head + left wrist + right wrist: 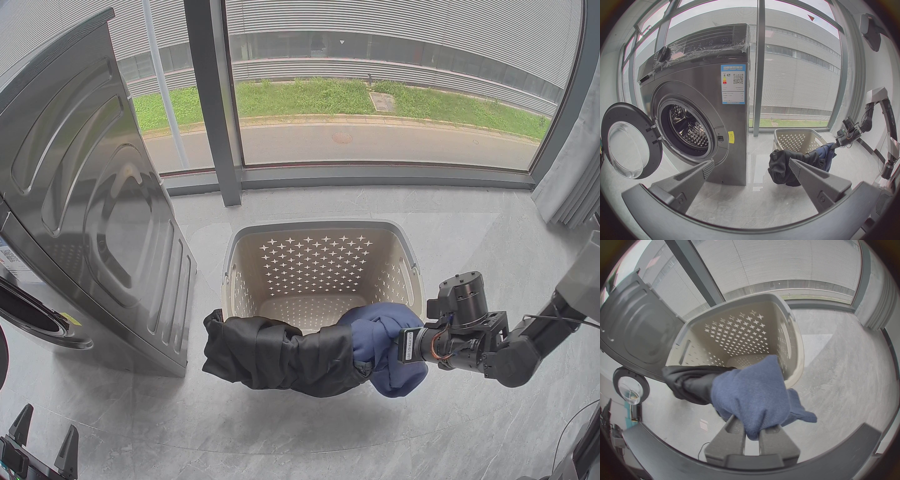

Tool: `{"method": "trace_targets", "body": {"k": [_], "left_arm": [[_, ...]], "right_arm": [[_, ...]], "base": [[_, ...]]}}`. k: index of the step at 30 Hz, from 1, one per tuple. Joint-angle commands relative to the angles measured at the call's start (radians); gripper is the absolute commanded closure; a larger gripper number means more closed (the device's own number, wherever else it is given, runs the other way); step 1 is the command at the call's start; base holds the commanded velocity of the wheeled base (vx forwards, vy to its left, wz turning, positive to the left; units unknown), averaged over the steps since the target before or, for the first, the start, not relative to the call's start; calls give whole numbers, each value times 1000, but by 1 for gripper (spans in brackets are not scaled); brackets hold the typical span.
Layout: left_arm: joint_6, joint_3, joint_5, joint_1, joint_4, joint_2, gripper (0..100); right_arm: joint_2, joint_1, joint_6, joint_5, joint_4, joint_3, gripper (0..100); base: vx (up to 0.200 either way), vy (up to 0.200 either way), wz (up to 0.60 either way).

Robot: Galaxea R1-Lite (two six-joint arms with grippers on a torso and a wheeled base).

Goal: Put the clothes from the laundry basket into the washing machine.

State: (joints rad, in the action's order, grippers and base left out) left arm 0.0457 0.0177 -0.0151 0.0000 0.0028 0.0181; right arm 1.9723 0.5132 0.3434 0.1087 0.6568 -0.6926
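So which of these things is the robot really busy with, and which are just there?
In the job: right pincer, clamped on the blue garment; black garment hanging with it; laundry basket; washing machine, its door open.
Just there: left pincer, open and empty; window; curtain.

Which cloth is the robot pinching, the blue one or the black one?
The blue garment: the right gripper has its jaws shut on it. The black garment sticks out beyond it, clear of the jaws.
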Motion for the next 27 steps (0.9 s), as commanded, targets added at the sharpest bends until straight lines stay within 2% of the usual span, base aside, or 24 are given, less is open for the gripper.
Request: {"method": "trace_targets", "body": {"k": [1,14,18,25,27], "left_arm": [[0,-15,0,2,0,-13,0],[0,-15,0,2,0,-13,0],[0,-15,1,0,0,-13,0],[0,-15,1,0,0,-13,0],[0,-15,1,0,0,-13,0]], "right_arm": [[-231,94,60,-12,1,70,100],[-438,114,60,-7,7,123,100],[-498,117,45,-17,53,157,100],[-550,120,-26,-17,145,212,100],[-550,122,-63,-9,161,215,100]], "base": [[0,0,0],[0,0,0],[0,0,0],[0,0,0],[0,0,0]]}}
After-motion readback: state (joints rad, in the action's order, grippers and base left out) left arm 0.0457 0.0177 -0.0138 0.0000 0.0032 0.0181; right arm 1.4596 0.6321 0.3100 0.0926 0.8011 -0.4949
